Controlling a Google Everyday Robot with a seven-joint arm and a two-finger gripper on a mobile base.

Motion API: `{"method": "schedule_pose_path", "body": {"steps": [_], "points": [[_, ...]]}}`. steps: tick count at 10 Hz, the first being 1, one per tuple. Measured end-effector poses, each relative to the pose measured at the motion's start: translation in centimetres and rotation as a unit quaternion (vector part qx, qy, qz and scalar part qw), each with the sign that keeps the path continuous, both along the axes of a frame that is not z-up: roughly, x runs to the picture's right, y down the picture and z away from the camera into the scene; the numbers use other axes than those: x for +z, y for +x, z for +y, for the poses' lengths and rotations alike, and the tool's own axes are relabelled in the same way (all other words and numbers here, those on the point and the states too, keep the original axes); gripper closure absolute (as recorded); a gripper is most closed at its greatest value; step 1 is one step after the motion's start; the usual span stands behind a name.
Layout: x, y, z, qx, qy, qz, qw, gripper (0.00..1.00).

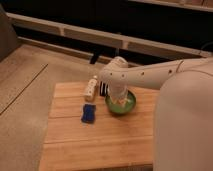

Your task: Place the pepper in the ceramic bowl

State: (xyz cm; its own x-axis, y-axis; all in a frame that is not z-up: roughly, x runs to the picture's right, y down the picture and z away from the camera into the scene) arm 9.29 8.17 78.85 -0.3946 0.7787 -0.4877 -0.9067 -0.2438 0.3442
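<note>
The pincer (120, 101) hangs over a wooden table (65, 145) on speckled floor (25, 75), dark ledged wall (100, 20) behind.

We could read no text, label, brand, number or sign anywhere. The gripper (119, 98) hung over the ceramic bowl (121, 105) on the tabletop (95, 140), and none of them carried legible marking. The white bottle (91, 88) and the blue block (89, 113) showed no lettering that we could make out either.
</note>
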Motion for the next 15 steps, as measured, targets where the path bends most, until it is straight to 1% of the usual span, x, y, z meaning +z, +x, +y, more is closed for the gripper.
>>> {"method": "schedule_pose_path", "body": {"steps": [2,3,4,5,6,11,12,13,14,15], "points": [[0.4,3.9,0.6,0.014,-0.006,0.008,0.9999,0.96],[0.5,4.7,1.1,0.018,-0.013,0.011,0.9997,0.96],[0.5,4.3,1.1,0.020,-0.013,0.008,0.9997,0.94],[0.5,4.2,1.0,0.019,-0.012,0.007,0.9997,0.88],[0.5,4.2,1.0,0.019,-0.013,0.007,0.9997,0.80],[0.5,4.3,1.0,0.018,-0.013,0.008,0.9997,0.28],[0.5,4.3,1.0,0.018,-0.013,0.008,0.9997,0.22],[0.5,4.3,1.0,0.018,-0.013,0.008,0.9997,0.20],[0.5,4.3,1.0,0.018,-0.013,0.008,0.9997,0.22],[0.5,4.3,1.0,0.018,-0.013,0.008,0.9997,0.20]]}}
